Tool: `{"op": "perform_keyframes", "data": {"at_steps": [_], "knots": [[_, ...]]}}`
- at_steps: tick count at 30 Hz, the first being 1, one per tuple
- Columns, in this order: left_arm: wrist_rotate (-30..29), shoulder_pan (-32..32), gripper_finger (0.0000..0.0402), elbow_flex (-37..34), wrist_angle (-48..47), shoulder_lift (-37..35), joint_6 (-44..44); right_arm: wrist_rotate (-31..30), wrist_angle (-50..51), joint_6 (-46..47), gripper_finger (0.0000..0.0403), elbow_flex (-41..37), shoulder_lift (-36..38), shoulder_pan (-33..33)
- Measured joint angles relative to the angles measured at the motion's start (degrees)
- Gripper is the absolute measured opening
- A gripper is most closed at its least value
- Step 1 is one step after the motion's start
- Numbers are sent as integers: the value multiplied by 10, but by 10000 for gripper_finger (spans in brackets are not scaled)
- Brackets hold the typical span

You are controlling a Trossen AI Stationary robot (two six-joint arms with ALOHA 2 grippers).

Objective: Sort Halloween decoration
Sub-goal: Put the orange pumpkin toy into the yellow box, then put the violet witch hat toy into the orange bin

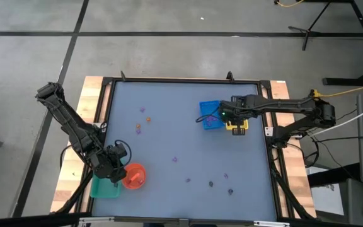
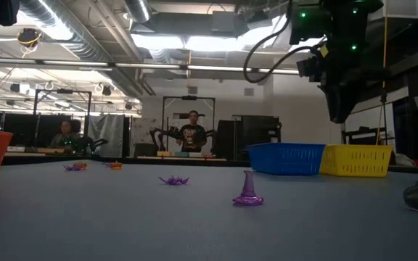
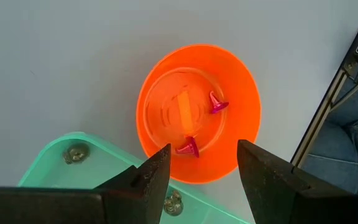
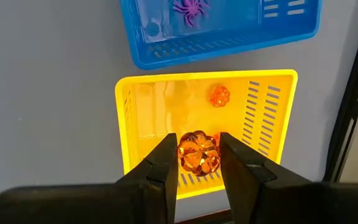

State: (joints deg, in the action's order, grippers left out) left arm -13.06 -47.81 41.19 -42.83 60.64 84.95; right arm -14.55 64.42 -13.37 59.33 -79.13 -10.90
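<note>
My right gripper (image 4: 197, 140) points down over the yellow tray (image 4: 143, 106) and is shut on an orange pumpkin piece (image 4: 198, 153). A second orange pumpkin (image 4: 219, 96) lies on that tray's floor. A purple spider (image 4: 190, 7) lies in the blue tray (image 4: 229, 43) beside it. My left gripper (image 3: 204, 150) hangs open above the orange bowl (image 3: 166, 74), which holds two magenta witch hats (image 3: 217, 103). Two dark pieces (image 3: 76, 154) lie in the green tray (image 3: 55, 165). Loose pieces (image 1: 138, 126) are scattered over the table. My right gripper pinches the orange pumpkin piece by its two opposite sides (image 4: 182, 154) between its two fingers. The fingers come from above, pointing down. The piece is held clear above the yellow tray's floor.
The blue tray (image 1: 210, 113) and yellow tray (image 1: 236, 125) stand side by side at the table's right. The orange bowl (image 1: 133, 175) and green tray (image 1: 104, 187) are at the near left. A purple hat (image 2: 248, 190) and a purple spider (image 2: 173, 180) lie mid-table. People sit in the room behind.
</note>
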Motion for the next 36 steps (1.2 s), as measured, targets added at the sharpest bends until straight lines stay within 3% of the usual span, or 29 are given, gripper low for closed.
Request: {"op": "perform_keyframes", "data": {"at_steps": [10, 15, 22, 36], "knots": [[-2, 0, 169, 0, 0, 0, 0, 0, 1, 0, 97, 0, 0, 0], [-34, 0, 169, 0, 0, 0, 0, -15, 2, 11, 97, 0, 0, 0], [-44, 1, 169, 0, 3, 0, 0, -126, 1, 70, 132, 0, 0, 0], [-79, 1, 169, 0, 6, 0, 0, -84, 1, 71, 151, 0, 0, 0]]}}
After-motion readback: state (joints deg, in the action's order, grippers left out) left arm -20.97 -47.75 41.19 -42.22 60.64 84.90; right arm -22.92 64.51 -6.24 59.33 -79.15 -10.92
